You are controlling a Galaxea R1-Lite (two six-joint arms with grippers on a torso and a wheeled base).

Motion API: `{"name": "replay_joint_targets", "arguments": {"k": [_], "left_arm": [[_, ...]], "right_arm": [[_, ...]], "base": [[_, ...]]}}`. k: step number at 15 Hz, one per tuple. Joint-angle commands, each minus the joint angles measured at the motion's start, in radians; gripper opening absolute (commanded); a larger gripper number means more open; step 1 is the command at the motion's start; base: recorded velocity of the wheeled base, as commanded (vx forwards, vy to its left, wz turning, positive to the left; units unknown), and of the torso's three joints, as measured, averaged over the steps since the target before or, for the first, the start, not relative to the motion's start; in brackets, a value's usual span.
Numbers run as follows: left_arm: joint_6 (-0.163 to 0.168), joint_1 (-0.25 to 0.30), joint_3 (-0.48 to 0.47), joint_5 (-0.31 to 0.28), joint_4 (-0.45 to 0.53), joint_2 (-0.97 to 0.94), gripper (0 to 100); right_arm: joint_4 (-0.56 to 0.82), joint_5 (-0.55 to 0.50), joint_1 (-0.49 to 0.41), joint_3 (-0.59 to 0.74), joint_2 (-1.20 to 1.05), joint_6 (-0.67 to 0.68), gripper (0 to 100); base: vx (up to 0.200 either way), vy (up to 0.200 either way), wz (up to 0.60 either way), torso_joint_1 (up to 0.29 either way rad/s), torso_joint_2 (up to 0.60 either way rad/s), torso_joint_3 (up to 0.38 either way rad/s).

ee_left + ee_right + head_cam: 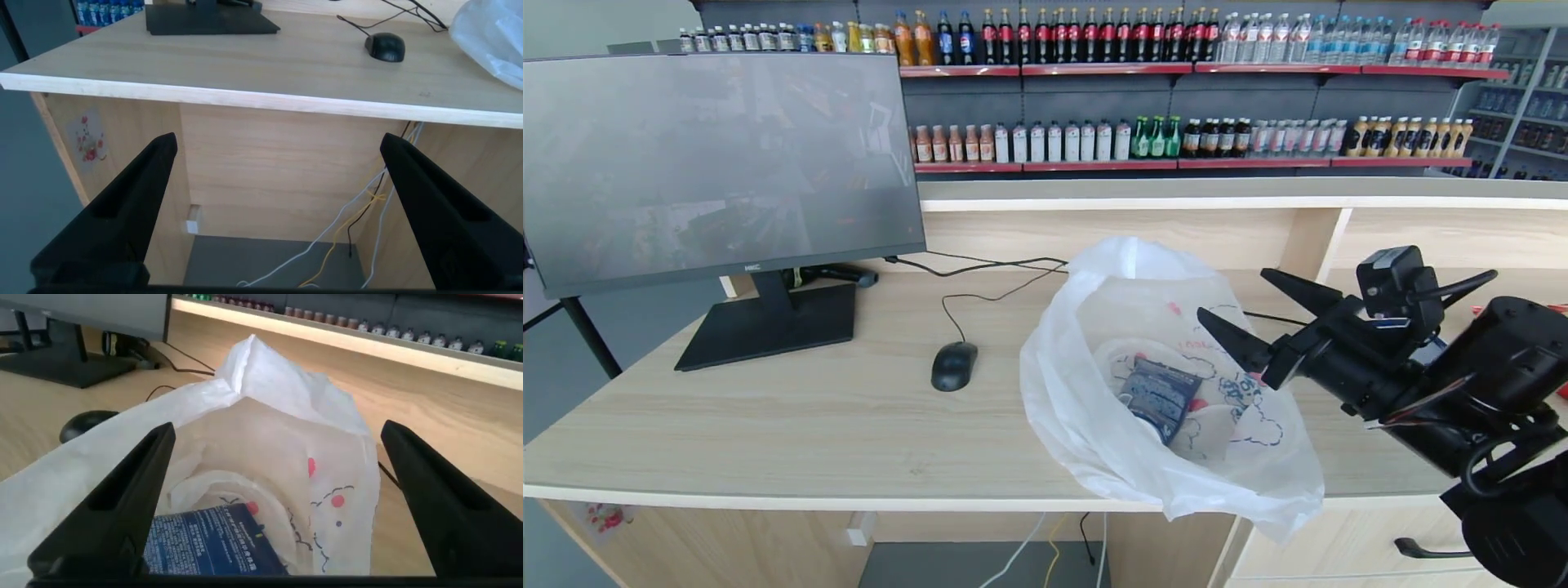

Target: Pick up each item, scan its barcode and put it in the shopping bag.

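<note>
My right pincer (1232, 291), jaws spread and holding nothing, hangs just above the mouth of the shopping bag (1086, 425). A dark blue packet (1158, 396) lies at the bag's bottom, below my fingertips. Step in hand, as I judge it: the drop-off is complete. The next move calls for drawing back clear of the thin plastic and finding another item. My left pincer (278, 143), likewise spread, sits in front of the counter (245, 90) edge.

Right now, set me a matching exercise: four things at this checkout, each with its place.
1. mouse
2. blue packet
3. monitor
4. right claw

a. inside the shopping bag
b. open, at the shopping bag's right side
c. at the left end of the counter
d. on the counter, between monitor and shopping bag

Pairs: 1-d, 2-a, 3-c, 4-b.
</note>
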Motion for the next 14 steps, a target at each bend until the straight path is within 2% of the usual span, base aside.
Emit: {"name": "replay_joint_targets", "arguments": {"k": [1,5,10,14], "left_arm": [[0.0,0.0,0.0,0.0,0.0,0.0,100],[-0.003,0.0,-0.001,0.001,0.0,0.0,100],[-0.006,0.002,-0.001,0.001,0.0,0.0,100],[-0.005,0.0,-0.001,0.0,0.0,0.0,100]], "right_arm": [[-0.003,-0.022,-0.017,0.061,-0.062,-0.012,100],[-0.003,-0.024,-0.029,0.136,-0.085,-0.049,100],[-0.003,-0.024,-0.083,0.146,-0.083,-0.069,100],[-0.003,-0.024,-0.086,0.157,-0.085,-0.069,100]], "base": [[0.0,0.0,0.0,0.0,0.0,0.0],[-0.2,0.0,0.0,0.006,0.0,0.006],[0.0,0.0,0.0,0.0,0.0,0.0],[0.0,-0.2,0.0,0.004,0.0,0.006]]}}
